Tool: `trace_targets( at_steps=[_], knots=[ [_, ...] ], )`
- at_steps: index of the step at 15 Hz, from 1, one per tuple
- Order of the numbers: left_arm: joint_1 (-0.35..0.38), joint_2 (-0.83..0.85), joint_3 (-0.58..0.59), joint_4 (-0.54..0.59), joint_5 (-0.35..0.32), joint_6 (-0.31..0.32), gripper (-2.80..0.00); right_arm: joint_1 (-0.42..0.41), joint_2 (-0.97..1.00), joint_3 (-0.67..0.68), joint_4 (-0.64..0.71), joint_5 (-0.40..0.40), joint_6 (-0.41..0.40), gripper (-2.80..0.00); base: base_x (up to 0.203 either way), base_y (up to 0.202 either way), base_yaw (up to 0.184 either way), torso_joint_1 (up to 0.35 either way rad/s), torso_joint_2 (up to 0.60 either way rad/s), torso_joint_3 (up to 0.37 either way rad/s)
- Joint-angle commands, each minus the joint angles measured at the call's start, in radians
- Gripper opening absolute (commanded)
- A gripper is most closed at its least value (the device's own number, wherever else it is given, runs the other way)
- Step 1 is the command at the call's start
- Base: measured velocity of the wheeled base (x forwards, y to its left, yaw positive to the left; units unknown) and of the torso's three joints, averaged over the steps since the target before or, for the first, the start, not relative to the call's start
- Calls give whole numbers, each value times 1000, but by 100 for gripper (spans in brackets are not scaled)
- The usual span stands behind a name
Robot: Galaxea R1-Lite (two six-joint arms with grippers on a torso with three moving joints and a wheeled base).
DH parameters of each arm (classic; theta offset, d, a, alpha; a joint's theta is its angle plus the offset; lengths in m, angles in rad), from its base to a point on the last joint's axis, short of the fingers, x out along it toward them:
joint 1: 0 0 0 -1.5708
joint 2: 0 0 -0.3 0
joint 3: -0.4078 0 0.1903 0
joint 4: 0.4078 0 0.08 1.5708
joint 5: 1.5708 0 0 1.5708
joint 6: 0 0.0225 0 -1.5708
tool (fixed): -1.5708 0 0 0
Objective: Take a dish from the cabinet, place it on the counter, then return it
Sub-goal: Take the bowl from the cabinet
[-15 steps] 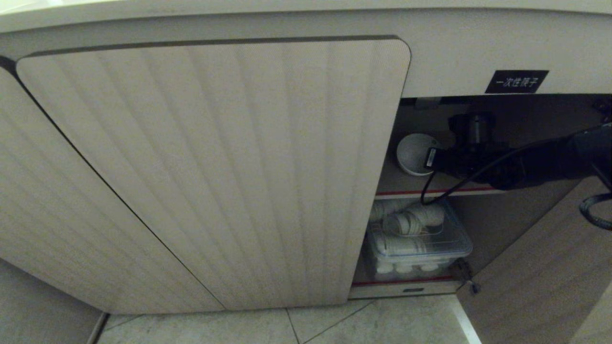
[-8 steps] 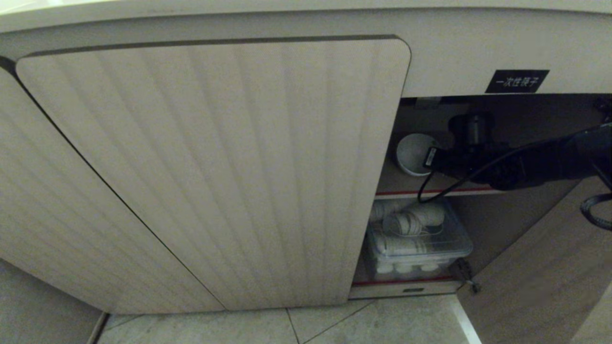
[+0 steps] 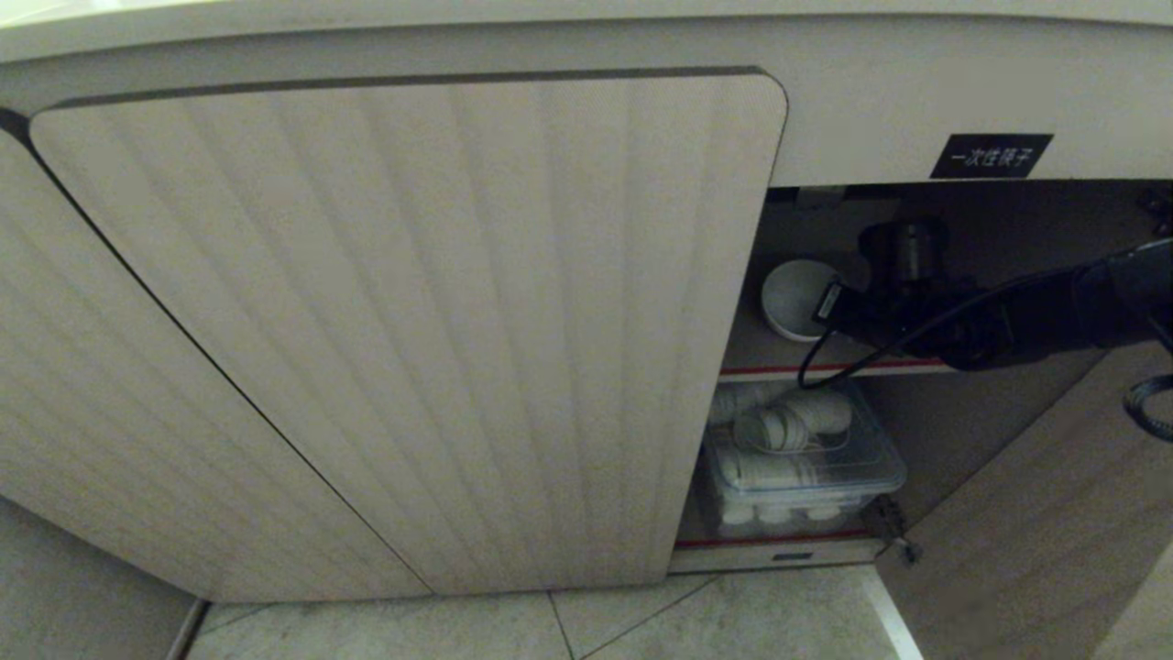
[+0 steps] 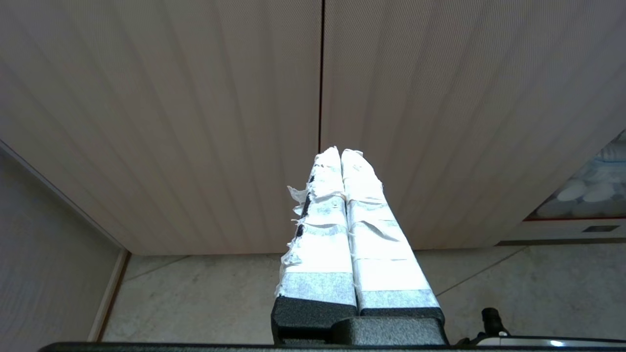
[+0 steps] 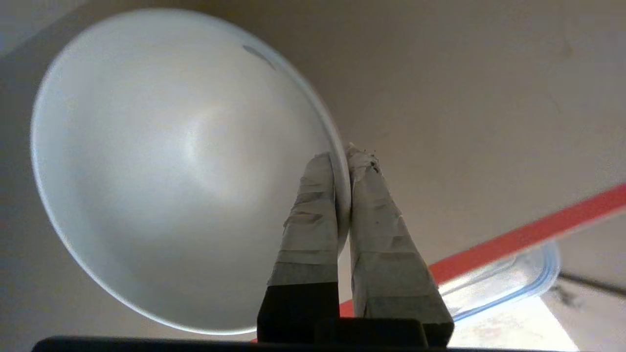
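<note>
**A:** Dish first: where do you see it?

**B:** You see it inside the cabinet, above the upper red-edged shelf, in the open part on the right side. The right claw is clamped on its rim, one taped finger inside the bowl and one outside. A thin rim gives the only place for such narrow fingers, I think, so this hold makes sense.

**B:** Your left claw is parked in front of the closed doors, fingers pressed together, holding nothing.

**A:** And under the shelf?

**B:** A clear plastic box with white cups stands on the lower shelf. You should keep the dish away from it and from the door edge when you pull out.

**A:** What differs from one second ago?

**B:** Very little. In the head view the dish sits nearly at the same place, only a bit turned, so more of its inside shows. The arm's far end is at about the same height. I judge the lifting out is only starting; the bench above is not reached yet.
</note>
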Motion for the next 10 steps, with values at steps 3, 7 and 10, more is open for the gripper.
trace_targets(
  at_steps=[3,7,10],
  knots=[
    [0,0,0,-1,-1,-1,-280,10,-18,19,-34,-48,110,-280,0,0,0,0,0,0],
    [0,0,0,-1,-1,-1,-280,10,-42,31,-42,-53,168,-280,0,0,0,0,0,0],
    [0,0,-1,-1,-1,-1,-280,15,-60,84,-56,-61,182,-280,0,0,0,0,0,0]
  ],
)
